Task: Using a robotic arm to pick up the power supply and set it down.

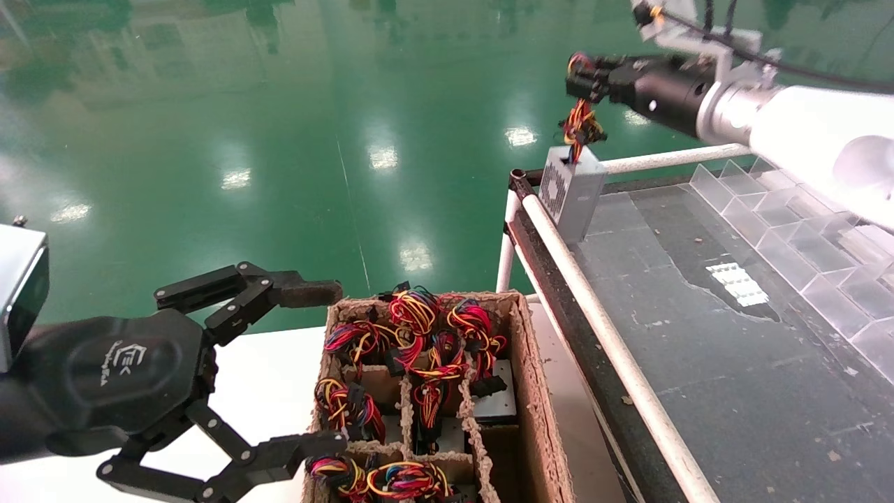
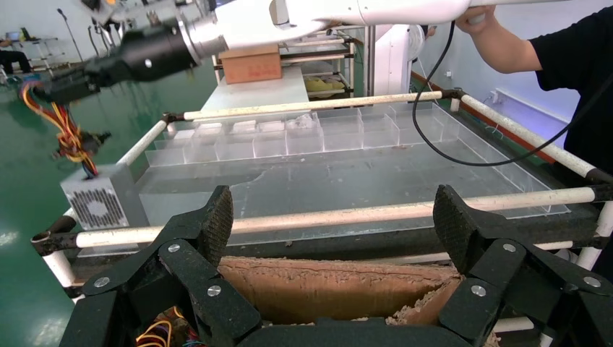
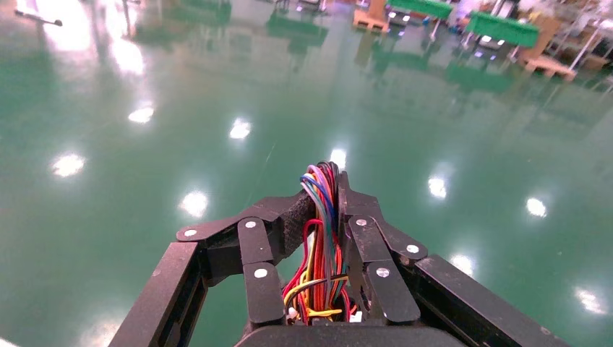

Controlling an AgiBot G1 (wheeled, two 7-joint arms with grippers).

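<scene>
My right claw (image 1: 583, 75), the black linkage-finger one on the white tubular arm (image 1: 803, 133), is clamped on the bundle of red, yellow, orange and black wires (image 3: 322, 238), and the small grey metal power supply (image 1: 573, 188) with its perforated vent grille hangs from them. The box sits at the far corner of the dark grey surface (image 1: 733, 363), just inside the white rail (image 1: 601, 328); I cannot tell whether its base is touching or only just above.

To set it down well, I judge I should lower straight and slowly until the wires go slack, since a box on a loose bundle may swing or tip. It stands very near the corner edge, so I would favour a spot a little further in, short of the clear plastic dividers (image 1: 789, 223). I would open only once the weight rests on the surface, then lift clear without snagging the wires.

My left claw (image 1: 230, 391) hangs spread wide and empty beside the brown cardboard box (image 1: 534, 391) of wired units, idle.
</scene>
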